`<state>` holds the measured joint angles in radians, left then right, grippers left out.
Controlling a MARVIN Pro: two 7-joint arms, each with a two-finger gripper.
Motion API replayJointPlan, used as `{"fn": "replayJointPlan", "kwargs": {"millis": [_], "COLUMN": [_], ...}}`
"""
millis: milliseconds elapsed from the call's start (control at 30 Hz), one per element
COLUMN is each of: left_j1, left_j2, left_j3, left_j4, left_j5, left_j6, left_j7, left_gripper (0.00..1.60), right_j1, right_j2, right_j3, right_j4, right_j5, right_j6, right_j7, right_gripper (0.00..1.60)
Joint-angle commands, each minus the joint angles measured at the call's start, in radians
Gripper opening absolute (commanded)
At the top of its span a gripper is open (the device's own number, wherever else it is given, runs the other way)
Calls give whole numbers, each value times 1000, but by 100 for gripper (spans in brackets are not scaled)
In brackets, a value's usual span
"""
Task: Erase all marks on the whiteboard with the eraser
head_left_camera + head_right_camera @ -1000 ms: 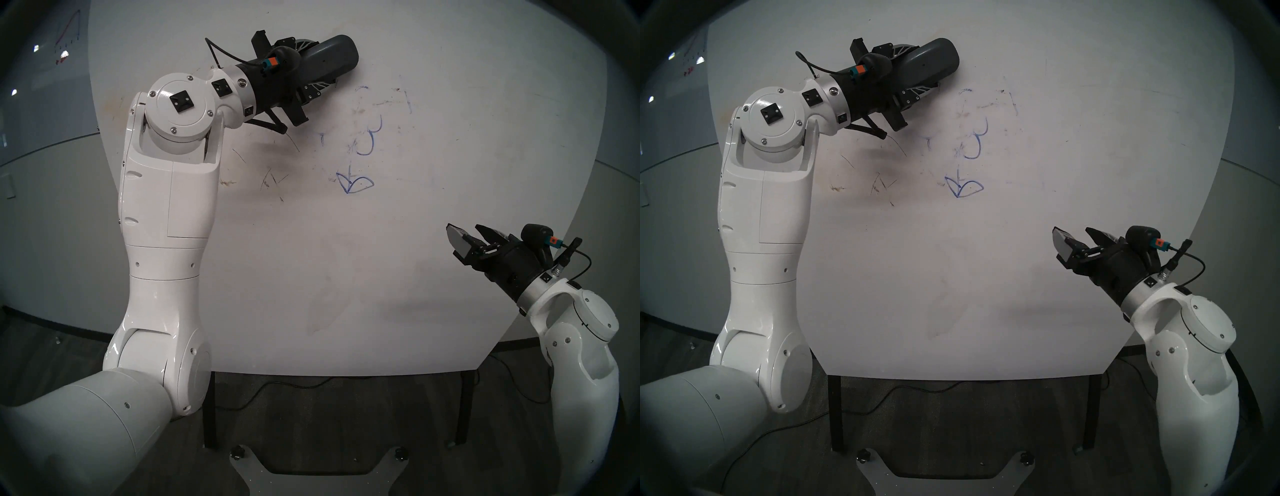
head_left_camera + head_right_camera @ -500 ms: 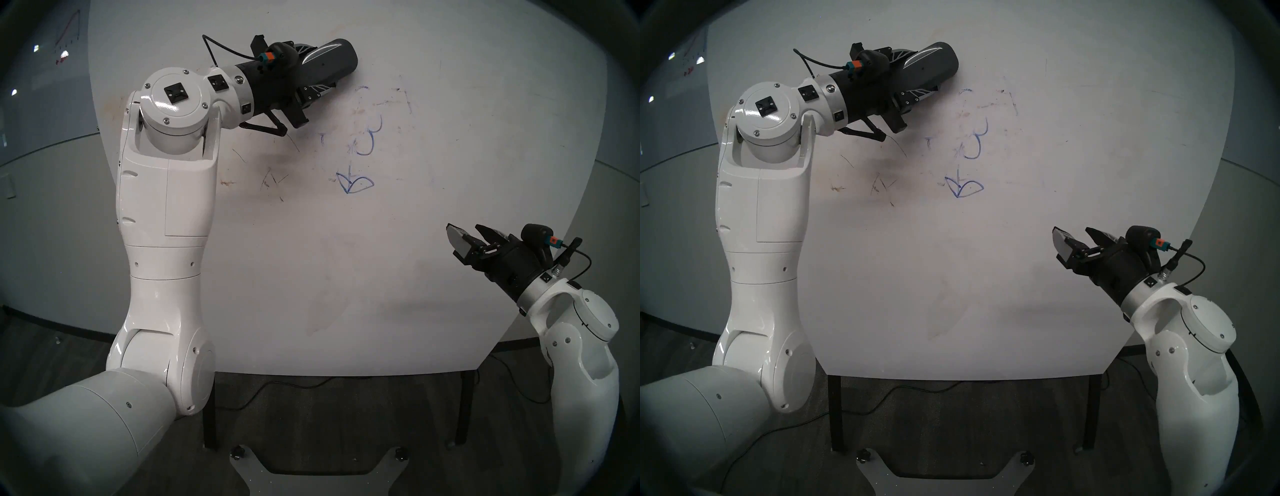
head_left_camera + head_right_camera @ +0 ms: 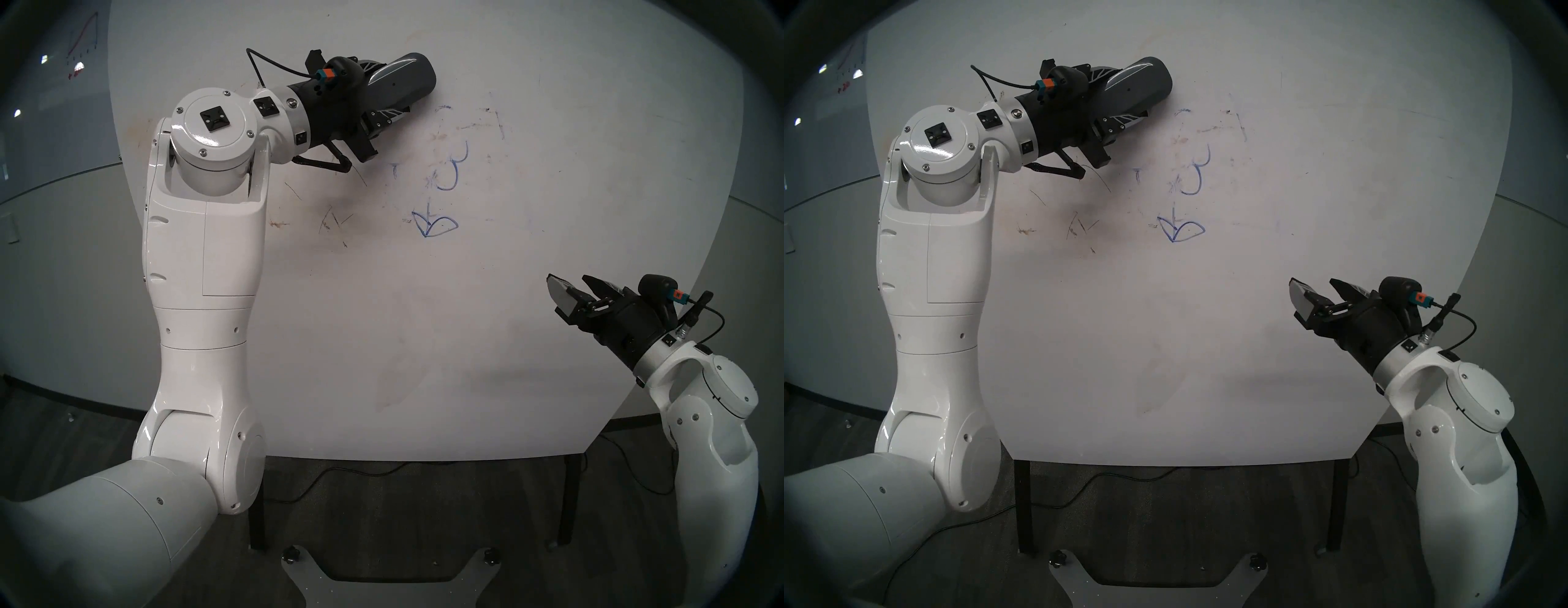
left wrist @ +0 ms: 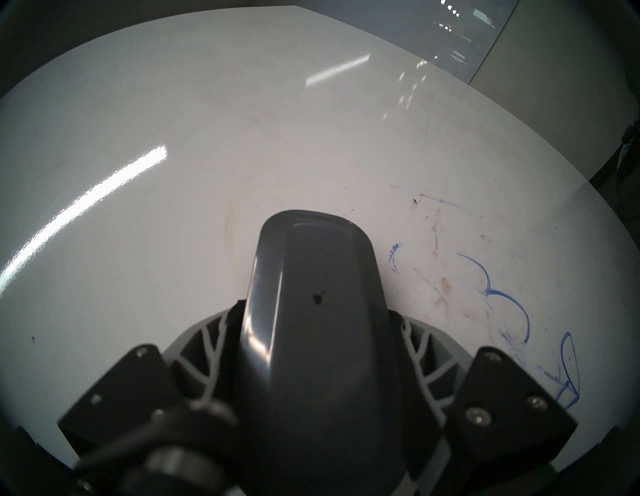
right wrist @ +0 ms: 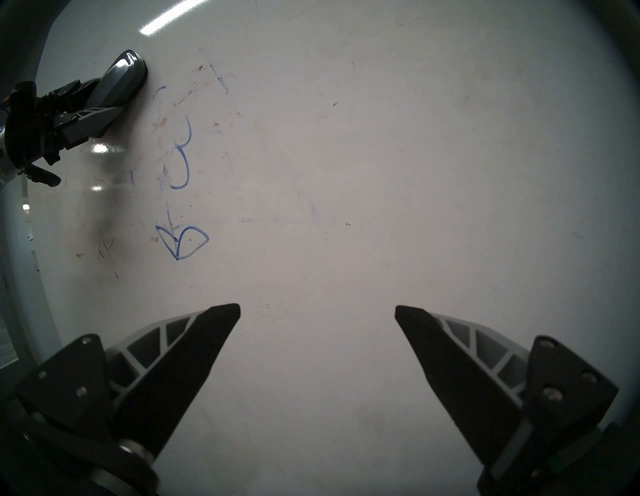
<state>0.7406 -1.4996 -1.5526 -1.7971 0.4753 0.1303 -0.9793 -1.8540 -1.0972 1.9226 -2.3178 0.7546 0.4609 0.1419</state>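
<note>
The 2 head views look from behind both arms straight at the whiteboard, from some way back; they show nearly the same scene. The left wrist view sits close over the eraser, facing along the board. The right wrist view faces the board squarely; it shares the blue marks with the other 3.

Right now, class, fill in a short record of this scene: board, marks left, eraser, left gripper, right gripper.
board: whiteboard, upright, smudged brown in places
marks left: blue marks, two leaves whole, a petal curve above them, faint traces higher up
eraser: dark grey eraser, far end against the board, up and left of the marks
left gripper: left gripper shut on the eraser
right gripper: right gripper open, empty, low on the right
</note>
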Motion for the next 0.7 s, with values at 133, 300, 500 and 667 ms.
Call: {"fn": "replayJointPlan", "kwargs": {"millis": [133,300,500,667], "left_j1": [39,49,61,83], "left_j2": [-2,-4,-9,-10], "left_j3": [-6,-5,3,5], "left_j4": [-25,-22,-17,-25], "left_j5": [-5,-8,-8,-11], "left_j6": [8,5,5,10], "left_j7": [2,4,7,8], "left_gripper": [0,0,0,0], "right_j1": [4,4,4,4], "right_j2": [2,2,2,2], "right_j3": [0,0,0,0], "right_j4": [-19,-19,-19,-19], "right_j5": [0,0,0,0], "right_j6": [0,0,0,0], "right_j7": [1,1,1,1], "right_gripper": [160,160,160,160]}}
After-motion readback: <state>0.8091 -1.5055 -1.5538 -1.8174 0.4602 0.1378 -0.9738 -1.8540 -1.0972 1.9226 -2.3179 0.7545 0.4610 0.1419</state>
